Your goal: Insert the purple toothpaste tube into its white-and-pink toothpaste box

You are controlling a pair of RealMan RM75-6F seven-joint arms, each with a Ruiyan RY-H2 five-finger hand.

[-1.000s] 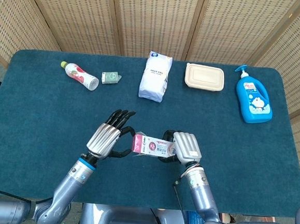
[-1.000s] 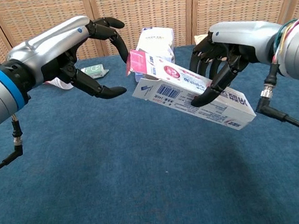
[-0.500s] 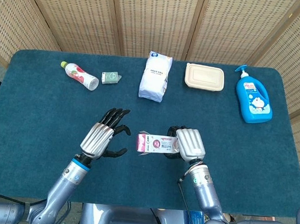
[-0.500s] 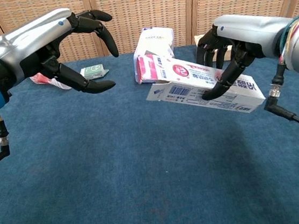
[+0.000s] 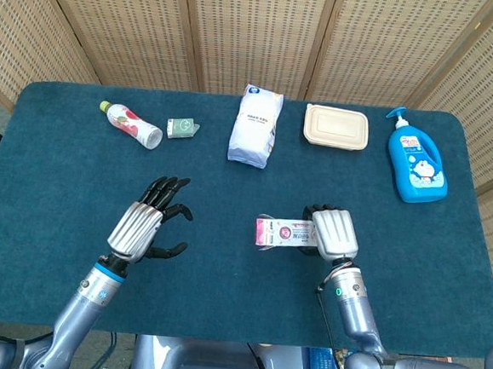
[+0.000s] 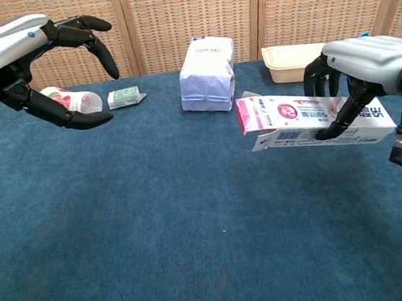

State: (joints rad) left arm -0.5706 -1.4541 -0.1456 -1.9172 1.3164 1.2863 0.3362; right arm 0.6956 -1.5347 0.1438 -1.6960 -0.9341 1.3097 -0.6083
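Observation:
The white-and-pink toothpaste box (image 5: 284, 234) (image 6: 306, 117) hangs roughly level above the blue table, its pink end pointing toward my left side. My right hand (image 5: 332, 232) (image 6: 355, 67) grips its right portion, fingers wrapped over the top and the thumb tip against the front face. Well apart from the box, my left hand (image 5: 145, 223) (image 6: 24, 62) hovers with fingers spread and holds nothing. No purple toothpaste tube shows in either view.
Along the far side of the table (image 5: 58, 187) lie a red-labelled bottle (image 5: 132, 124), a small green packet (image 5: 182, 128), a white bag (image 5: 255, 125), a beige lidded container (image 5: 336, 126) and a blue pump bottle (image 5: 416, 168). Wicker screens stand behind.
My right hand has carried the box to the right and levelled it. My left hand has drawn away from the box to the left, fingers still spread.

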